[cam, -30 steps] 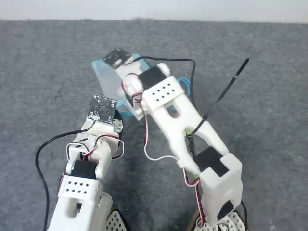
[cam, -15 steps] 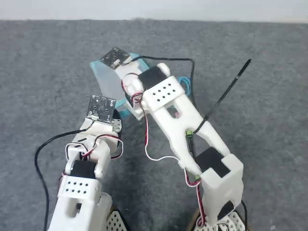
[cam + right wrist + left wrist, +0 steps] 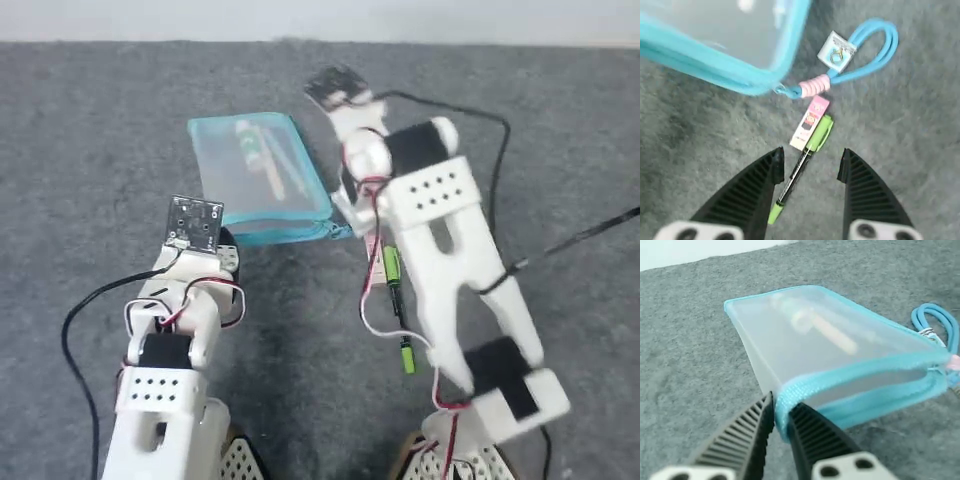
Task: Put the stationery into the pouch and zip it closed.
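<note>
Here the left gripper [image 3: 781, 409] pinches the pouch [image 3: 850, 365] holding stationery [image 3: 829, 332]; the right gripper [image 3: 812, 155] hangs spread.

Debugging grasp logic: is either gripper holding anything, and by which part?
Left gripper grips the pouch by its zipper-edge corner. Right gripper is open over the pen, holding nothing.

A robotics test bench, it seems; the left arm [image 3: 165, 400] and right arm [image 3: 450, 260], white plastic with loose wires [image 3: 75, 320] and bare circuit boards [image 3: 194, 222], stand on grey felt matting [image 3: 90, 130]; a plain pale wall [image 3: 150, 18] behind.
</note>
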